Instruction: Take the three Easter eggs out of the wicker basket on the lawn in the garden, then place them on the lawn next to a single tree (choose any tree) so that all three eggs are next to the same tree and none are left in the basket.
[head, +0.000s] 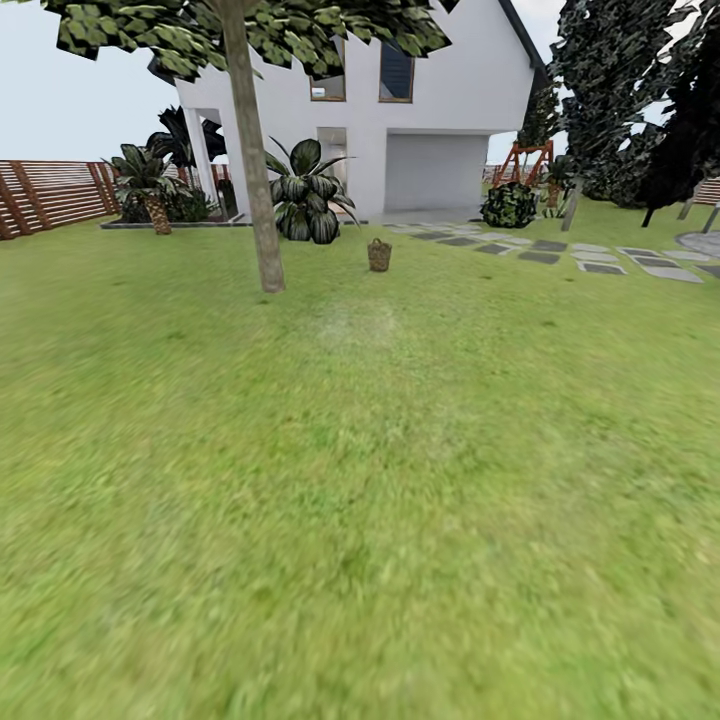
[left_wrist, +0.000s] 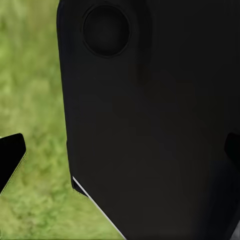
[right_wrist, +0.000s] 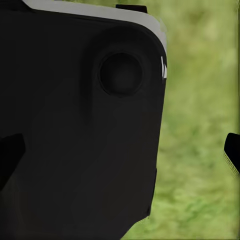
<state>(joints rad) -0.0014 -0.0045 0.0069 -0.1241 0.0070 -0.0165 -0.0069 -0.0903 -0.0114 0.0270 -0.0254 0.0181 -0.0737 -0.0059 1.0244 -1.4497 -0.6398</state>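
Currently, your head view looks across the lawn (head: 360, 500) toward a white house (head: 440, 100). The wicker basket (head: 379, 255) stands upright on the grass far ahead of you, well apart from the robot, just to the right of the tree (head: 255, 170) — a pale mottled trunk rising into dark foliage. You cannot make out the Easter eggs at this range; the basket is too small to show its contents. Behind the tree you see a broad-leaved plant (head: 305, 195) and, to the left, a slatted wooden fence (head: 50, 190). Grey stepping stones (head: 560, 250) run off to the right.

Your left wrist view shows a black body panel (left_wrist: 150, 125) against blurred grass, with one dark fingertip (left_wrist: 10, 155) of the left gripper at the edge. Your right wrist view shows a similar panel (right_wrist: 80, 125) and one fingertip (right_wrist: 232, 150). Each gripper's fingertips sit at opposite frame edges — spread wide, holding nothing.
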